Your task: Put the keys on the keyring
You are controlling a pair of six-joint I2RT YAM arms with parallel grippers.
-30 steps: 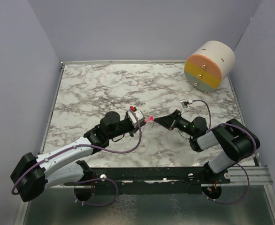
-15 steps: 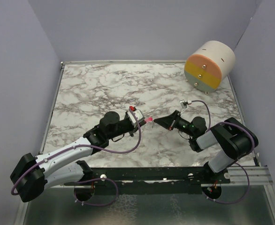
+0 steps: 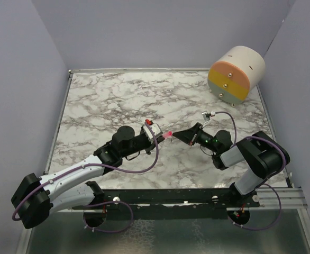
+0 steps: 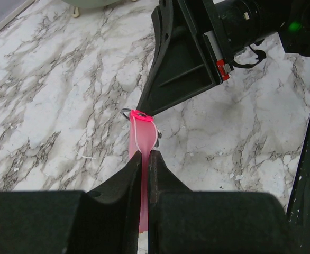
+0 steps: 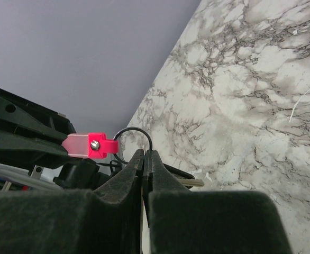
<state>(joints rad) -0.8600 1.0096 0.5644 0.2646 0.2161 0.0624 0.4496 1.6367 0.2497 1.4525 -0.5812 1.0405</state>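
The keyring (image 4: 143, 132) is a pink strip with a thin metal ring (image 5: 134, 144) at its far end. My left gripper (image 4: 145, 153) is shut on the strip and holds it above the table, mid-table in the top view (image 3: 163, 136). My right gripper (image 5: 144, 152) is shut, and its tips meet the ring's lower edge from the opposite side (image 3: 177, 136). The key (image 5: 193, 182) shows just behind my right finger as a dark head with a short silvery shaft pointing right. I cannot tell whether it hangs on the ring or lies below.
A round drawer unit (image 3: 236, 74) with orange, yellow and green fronts lies at the back right corner. Grey walls close in the marble table (image 3: 118, 100) on three sides. A small white scrap (image 4: 86, 156) lies on the marble near the grippers.
The right wrist has shifted very slightly toward the left gripper. Both grippers stay shut, and the keyring stays in the same place.
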